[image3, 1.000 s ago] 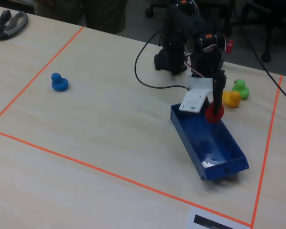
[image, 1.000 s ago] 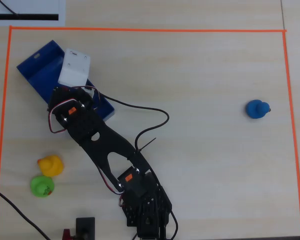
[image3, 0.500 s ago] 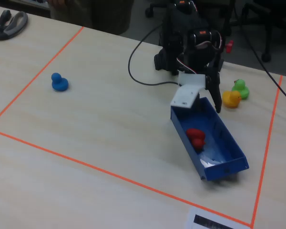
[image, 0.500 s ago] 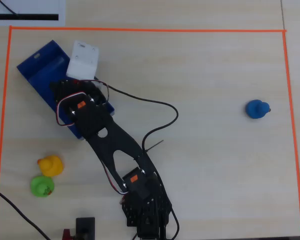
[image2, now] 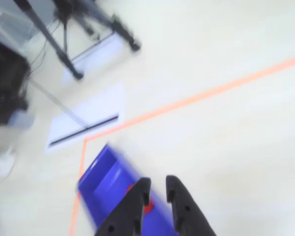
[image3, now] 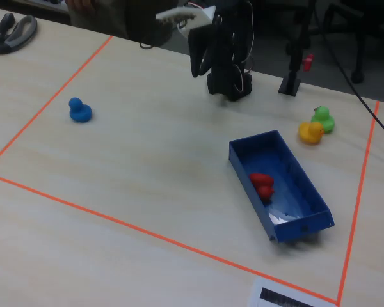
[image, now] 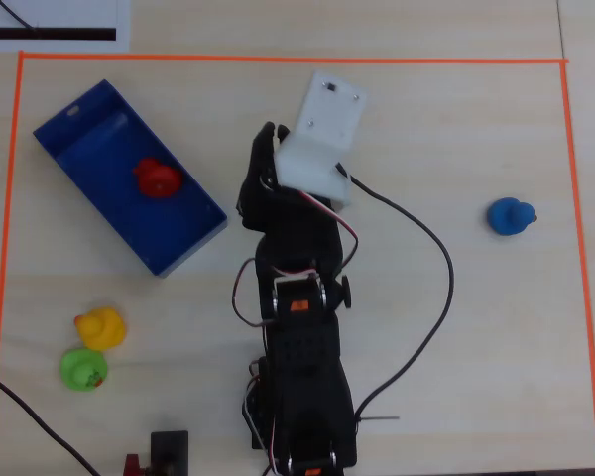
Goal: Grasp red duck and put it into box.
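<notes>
The red duck [image: 158,179] lies inside the blue box [image: 89,139] at the overhead view's upper left; the fixed view shows the duck [image3: 262,184] on its side in the box [image3: 304,195]. My gripper [image: 270,131] is raised over the table's middle, well to the right of the box, under a white camera mount. In the fixed view my gripper [image3: 198,64] hangs high near the arm's base. In the blurred wrist view my gripper [image2: 157,181] shows a narrow gap with nothing held, and behind it the box [image2: 105,182] with a red patch of the duck [image2: 148,207].
A blue duck [image: 511,216] sits at the right. A yellow duck [image: 100,328] and a green duck [image: 82,369] sit together at the lower left. Orange tape [image: 278,59] borders the work area. A black cable [image: 431,258] loops right of the arm.
A second ago the gripper held the red duck over the box; it let go, the duck dropped in, and the arm has since lifted and swung right, away from the box.
</notes>
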Robot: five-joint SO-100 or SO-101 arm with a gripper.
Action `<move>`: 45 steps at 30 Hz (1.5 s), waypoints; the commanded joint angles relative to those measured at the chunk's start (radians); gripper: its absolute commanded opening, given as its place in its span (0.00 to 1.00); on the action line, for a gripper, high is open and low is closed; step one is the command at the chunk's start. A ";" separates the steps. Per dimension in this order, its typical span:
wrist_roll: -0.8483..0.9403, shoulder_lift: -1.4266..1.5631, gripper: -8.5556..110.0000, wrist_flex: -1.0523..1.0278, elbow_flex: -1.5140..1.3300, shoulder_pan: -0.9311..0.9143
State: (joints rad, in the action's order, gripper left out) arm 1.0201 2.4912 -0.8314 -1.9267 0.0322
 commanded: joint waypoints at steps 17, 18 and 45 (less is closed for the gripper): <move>0.109 0.819 0.07 0.018 -0.902 -0.117; 0.117 0.819 0.07 0.006 -0.945 -0.112; 0.249 0.821 0.09 -0.477 -1.184 -0.091</move>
State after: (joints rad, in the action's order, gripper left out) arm 1.2809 3.3195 -1.2901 -3.1170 -0.0537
